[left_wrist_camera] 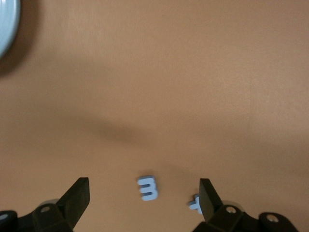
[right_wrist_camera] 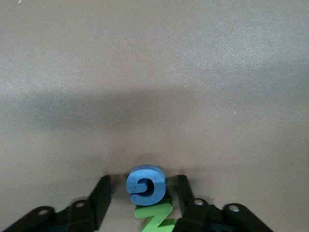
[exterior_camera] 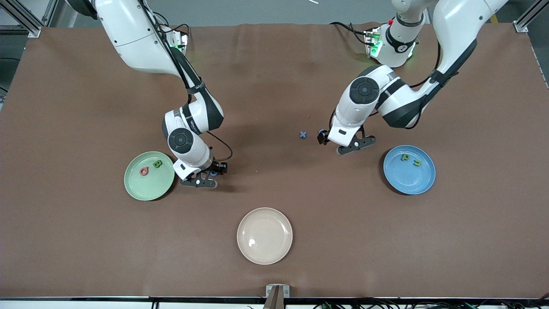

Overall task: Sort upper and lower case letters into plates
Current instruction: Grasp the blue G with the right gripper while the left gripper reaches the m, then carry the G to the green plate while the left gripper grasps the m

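Alignment between the right gripper [exterior_camera: 205, 177] and one blue letter [right_wrist_camera: 146, 186] is what the coming move is hanging on. The gripper is sitting low on the table [exterior_camera: 274, 77], just beside the rim of the green plate [exterior_camera: 137, 189] and well in from every table edge. In the right wrist view its fingers [right_wrist_camera: 102, 193] are bracketing the blue letter at a narrow setting. A sliver of bare table is showing on each side, so I am judging the letter framed but not yet pinched. The letter is rounded, with no clear long axis, and is lying centred between the fingers near their tips. A green letter [right_wrist_camera: 155, 216] is touching it and lying deeper in the gripper, toward the wrist. That looks like the risk: the squeeze may catch both letters or nudge the green one.

The green plate is already holding a pink-red letter [exterior_camera: 144, 171] and a green one [exterior_camera: 157, 163], and this arm is by far the nearer to it.

The left gripper [exterior_camera: 356, 145] is moving with its fingers spread wide over the middle of the table, on the side of the blue plate [exterior_camera: 407, 180], which is holding two letters [exterior_camera: 405, 157]. In the left wrist view a pale blue letter m [left_wrist_camera: 147, 187] is lying flat between its fingers. Another small pale blue letter [left_wrist_camera: 194, 204] is lying partly hidden against one finger. A cream plate [exterior_camera: 264, 249] is sitting near the middle of the table edge closest to the front camera, and nothing is showing in it.
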Controlling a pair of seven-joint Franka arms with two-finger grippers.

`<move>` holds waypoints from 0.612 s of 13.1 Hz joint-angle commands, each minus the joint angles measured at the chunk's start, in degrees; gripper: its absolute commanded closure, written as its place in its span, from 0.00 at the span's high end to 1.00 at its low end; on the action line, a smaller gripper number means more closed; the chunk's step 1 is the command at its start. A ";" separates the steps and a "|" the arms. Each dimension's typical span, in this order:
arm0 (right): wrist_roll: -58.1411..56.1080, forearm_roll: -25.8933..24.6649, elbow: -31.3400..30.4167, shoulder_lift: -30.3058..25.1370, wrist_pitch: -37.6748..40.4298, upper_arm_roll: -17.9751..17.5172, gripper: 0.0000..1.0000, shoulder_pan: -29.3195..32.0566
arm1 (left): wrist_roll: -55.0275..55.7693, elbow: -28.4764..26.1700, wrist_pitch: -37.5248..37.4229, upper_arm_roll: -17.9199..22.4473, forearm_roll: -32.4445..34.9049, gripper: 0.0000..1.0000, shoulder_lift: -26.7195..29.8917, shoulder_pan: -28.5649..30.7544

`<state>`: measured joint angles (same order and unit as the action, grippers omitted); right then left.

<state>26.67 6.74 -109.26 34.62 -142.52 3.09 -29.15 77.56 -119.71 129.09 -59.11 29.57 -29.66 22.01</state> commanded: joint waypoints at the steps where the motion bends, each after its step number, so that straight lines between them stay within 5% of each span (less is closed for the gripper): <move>1: -1.18 0.73 -2.36 -2.01 0.13 0.07 0.42 -0.30 | 8.28 0.27 2.74 6.00 -0.30 1.00 -1.02 -7.66; 5: -2.51 1.26 -1.66 -2.97 1.27 0.16 0.01 1.19 | 11.65 -2.62 8.53 10.33 -0.13 1.00 -1.54 -12.61; 8: -4.25 1.26 0.10 -7.97 11.08 0.16 0.00 5.49 | 11.74 -5.79 10.66 11.64 -0.04 1.00 -1.55 -13.40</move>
<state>25.08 6.83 -108.68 31.91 -137.70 3.85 -27.30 88.61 -123.37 137.78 -48.23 29.57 -31.90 9.03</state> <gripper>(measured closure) 0.661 0.000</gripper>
